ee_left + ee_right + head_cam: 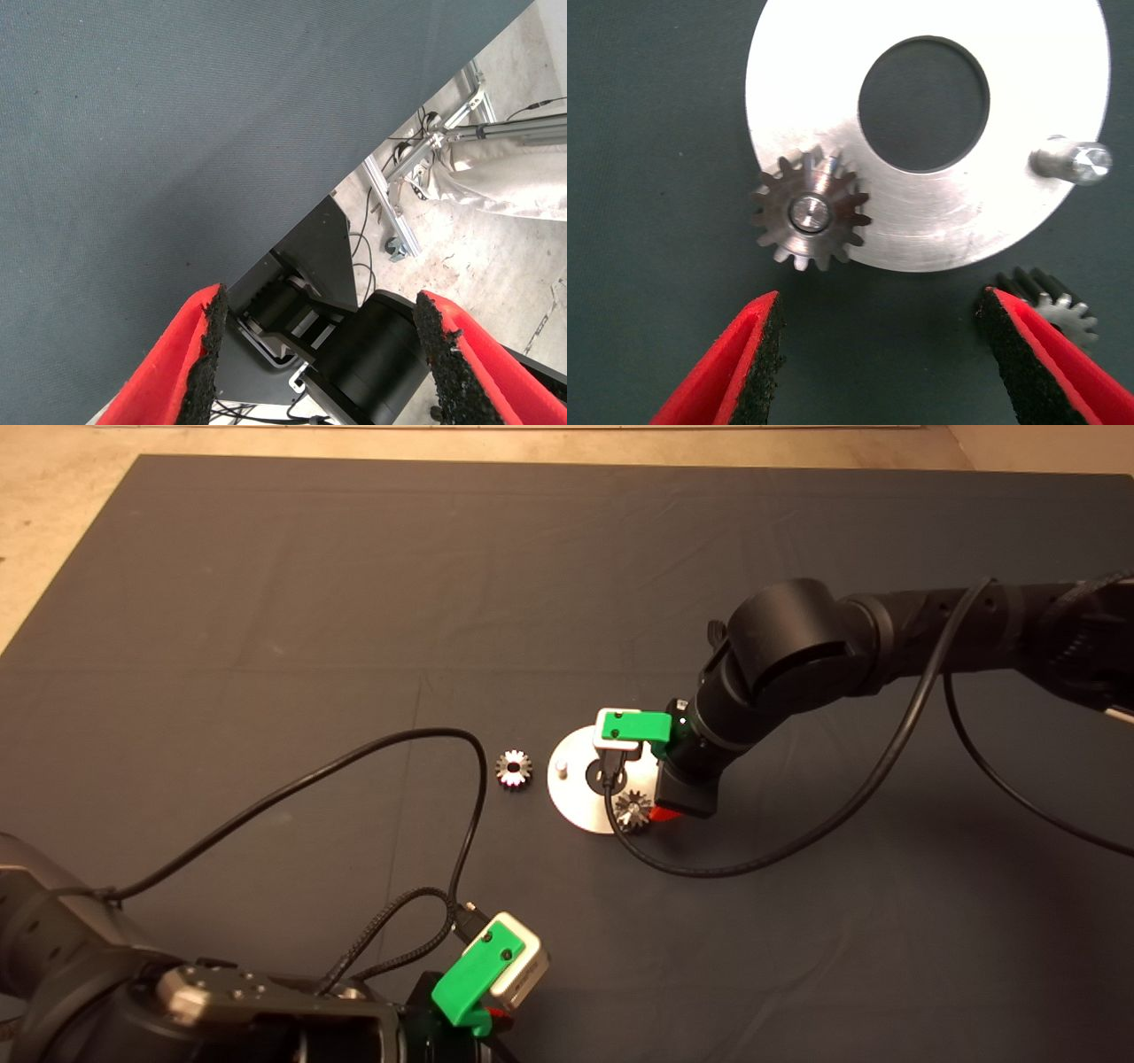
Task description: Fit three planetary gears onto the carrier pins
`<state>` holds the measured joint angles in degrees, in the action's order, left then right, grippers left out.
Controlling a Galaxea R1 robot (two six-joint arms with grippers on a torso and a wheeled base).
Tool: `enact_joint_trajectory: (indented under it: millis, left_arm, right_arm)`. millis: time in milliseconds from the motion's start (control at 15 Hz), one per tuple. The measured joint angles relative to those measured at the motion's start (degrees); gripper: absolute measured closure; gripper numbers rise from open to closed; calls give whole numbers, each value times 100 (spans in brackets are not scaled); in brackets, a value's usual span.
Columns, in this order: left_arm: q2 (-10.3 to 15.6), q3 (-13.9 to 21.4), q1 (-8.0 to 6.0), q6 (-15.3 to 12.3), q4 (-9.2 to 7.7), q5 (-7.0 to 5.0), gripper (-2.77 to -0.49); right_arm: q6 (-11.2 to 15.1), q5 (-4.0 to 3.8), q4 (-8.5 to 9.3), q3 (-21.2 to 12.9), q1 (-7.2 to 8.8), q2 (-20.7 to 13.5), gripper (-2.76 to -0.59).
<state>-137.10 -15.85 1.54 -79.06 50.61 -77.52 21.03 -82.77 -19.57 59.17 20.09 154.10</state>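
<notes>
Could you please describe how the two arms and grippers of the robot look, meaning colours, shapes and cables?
Both arms are black with thick rounded joints. The right green gripper and the left green gripper each have two red wedge-shaped fingers with rough black pads. A white box in a green bracket sits on each wrist. Black cables loop loosely along both arms.

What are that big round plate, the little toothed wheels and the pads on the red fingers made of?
The disc looks like bare metal, perhaps aluminium or steel: silvery, with fine scratches and a dull sheen. The seated gear looks like darker steel, with crisp teeth and machined glints. The finger pads of the right gripper look like black foam or rubber, rough and crumbly at the edges. The mat seems to be woven fabric.
</notes>
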Motion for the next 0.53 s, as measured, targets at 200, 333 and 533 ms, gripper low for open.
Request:
enact_joint_trajectory:
  millis: [200, 333, 533]
  left_arm:
    - [33, 0, 0, 0, 1, -1, -146]
    - [33, 0, 0, 0, 1, 4, -146]
    - [30, 0, 0, 1, 1, 4, -146]
  right_arm:
    - [2, 24, 16, 0, 49, -190, -163]
    - [2, 9, 22, 120, 44, -402, -163]
    - [0, 11, 20, 422, 39, -451, -163]
